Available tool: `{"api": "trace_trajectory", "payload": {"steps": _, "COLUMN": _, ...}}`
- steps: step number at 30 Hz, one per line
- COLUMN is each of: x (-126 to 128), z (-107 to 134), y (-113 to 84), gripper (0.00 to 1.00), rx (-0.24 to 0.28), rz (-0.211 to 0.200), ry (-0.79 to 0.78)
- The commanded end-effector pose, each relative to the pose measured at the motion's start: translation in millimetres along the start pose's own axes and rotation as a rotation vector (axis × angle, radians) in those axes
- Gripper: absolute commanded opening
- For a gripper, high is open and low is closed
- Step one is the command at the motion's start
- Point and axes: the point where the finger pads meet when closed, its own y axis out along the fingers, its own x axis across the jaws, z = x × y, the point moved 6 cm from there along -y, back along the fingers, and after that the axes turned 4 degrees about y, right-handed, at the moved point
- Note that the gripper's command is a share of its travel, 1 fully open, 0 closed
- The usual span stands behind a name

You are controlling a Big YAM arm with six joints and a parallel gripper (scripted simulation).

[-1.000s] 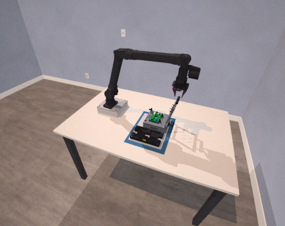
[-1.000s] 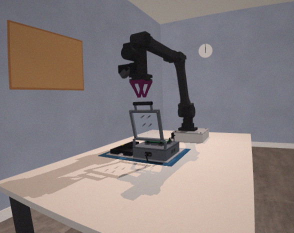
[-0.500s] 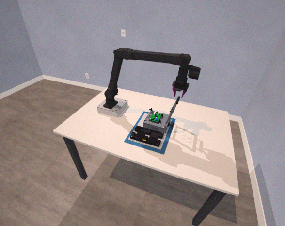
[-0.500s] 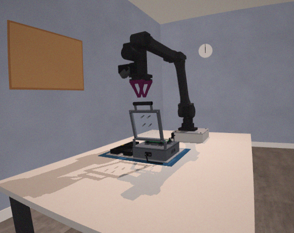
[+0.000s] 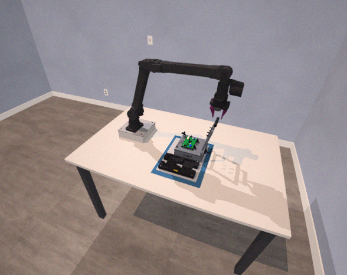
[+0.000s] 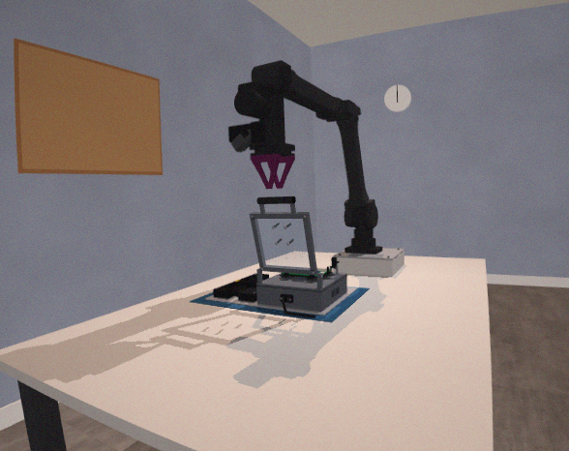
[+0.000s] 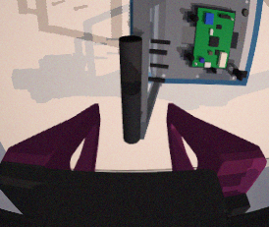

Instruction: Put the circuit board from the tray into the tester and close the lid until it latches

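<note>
The circuit board (image 5: 189, 142) (image 7: 214, 40) lies face up on the plate of the tester (image 5: 187, 154) (image 6: 294, 296), its white connector (image 7: 222, 60) at the end nearest the latch hook (image 5: 183, 133) (image 6: 334, 262) (image 7: 240, 74). It looks flat; its holes and the pins cannot be made out. The lid (image 6: 256, 242) (image 5: 216, 121) (image 7: 131, 87) stands open, tilted slightly back past upright, its black handle (image 6: 276, 199) on top. My gripper (image 5: 217, 117) (image 6: 274, 187) (image 7: 133, 111) is open and empty, pointing down just above the handle, with one finger toward each side of it.
The black tray (image 5: 176, 170) (image 6: 234, 289) sits beside the tester, no board visible in it. Both stand within a blue-bordered mat (image 5: 199, 182) (image 6: 341, 313). The arm's base (image 5: 131, 136) (image 6: 370, 265) is beyond the tester's hook side. A cable hangs at the tester's hinge side.
</note>
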Motion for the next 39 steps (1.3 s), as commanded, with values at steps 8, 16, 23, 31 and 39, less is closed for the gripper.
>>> {"api": "trace_trajectory", "payload": {"steps": 8, "x": 7, "z": 11, "y": -34.0, "gripper": 0.48, "rx": 0.001, "rz": -0.069, "ry": -0.005}}
{"api": "trace_trajectory", "payload": {"steps": 16, "x": 8, "z": 11, "y": -32.3, "gripper": 0.48, "rx": 0.001, "rz": -0.073, "ry": -0.005}}
{"api": "trace_trajectory", "payload": {"steps": 23, "x": 6, "z": 11, "y": -13.6, "gripper": 0.48, "rx": 0.000, "rz": -0.055, "ry": -0.004}}
{"api": "trace_trajectory", "payload": {"steps": 31, "x": 4, "z": 12, "y": 1.7, "gripper": 0.48, "rx": 0.000, "rz": -0.041, "ry": -0.004}}
{"api": "trace_trajectory", "payload": {"steps": 39, "x": 5, "z": 13, "y": 19.5, "gripper": 0.48, "rx": 0.000, "rz": -0.030, "ry": -0.004}}
